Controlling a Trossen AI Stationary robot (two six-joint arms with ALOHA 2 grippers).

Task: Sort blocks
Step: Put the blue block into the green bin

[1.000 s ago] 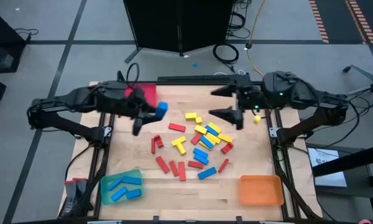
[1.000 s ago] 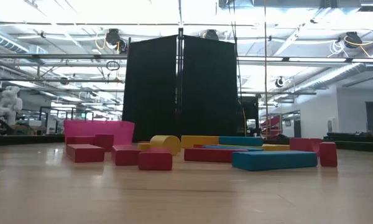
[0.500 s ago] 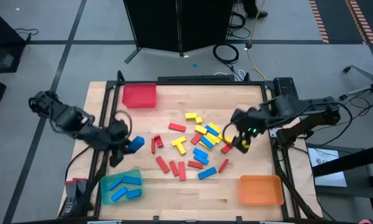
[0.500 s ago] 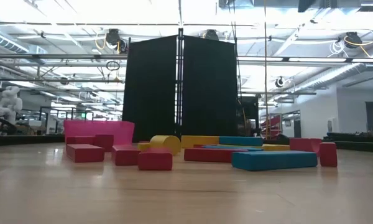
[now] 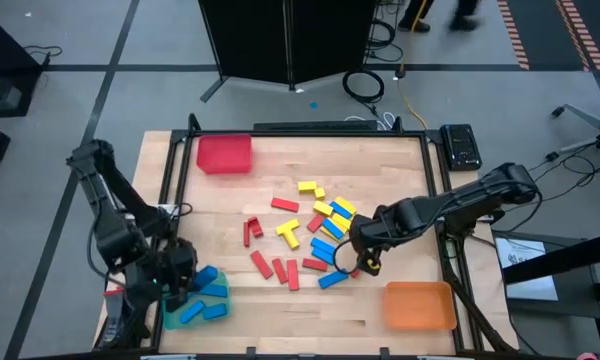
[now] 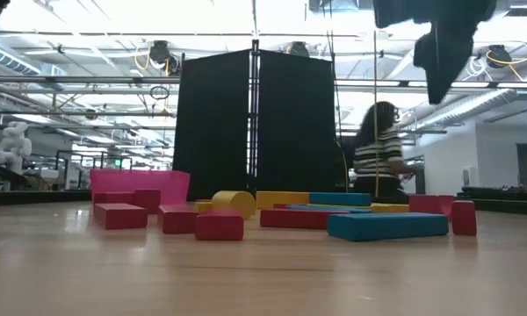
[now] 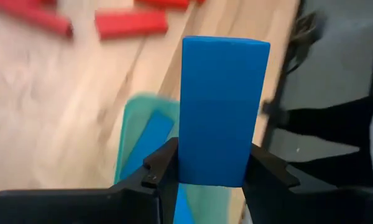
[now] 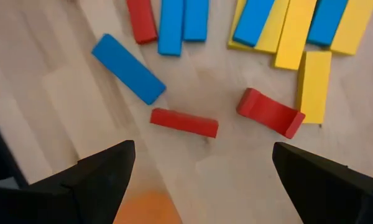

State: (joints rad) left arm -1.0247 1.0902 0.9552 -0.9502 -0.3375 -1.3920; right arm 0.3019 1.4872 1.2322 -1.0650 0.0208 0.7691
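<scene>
Left fingers (image 7: 208,171) have carried a flat blue rectangular block (image 7: 221,109) from the worktop's far left down to the green plastic tray (image 5: 212,282) at the near-left corner; they stay clamped on it, drop pending. Right fingers (image 5: 368,262), spread wide and empty, have moved over the loose blocks mid-worktop, above a red bar (image 8: 184,122).

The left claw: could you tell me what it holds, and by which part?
The left claw grips a blue block by its long sides near one end; the rest sticks out.
</scene>
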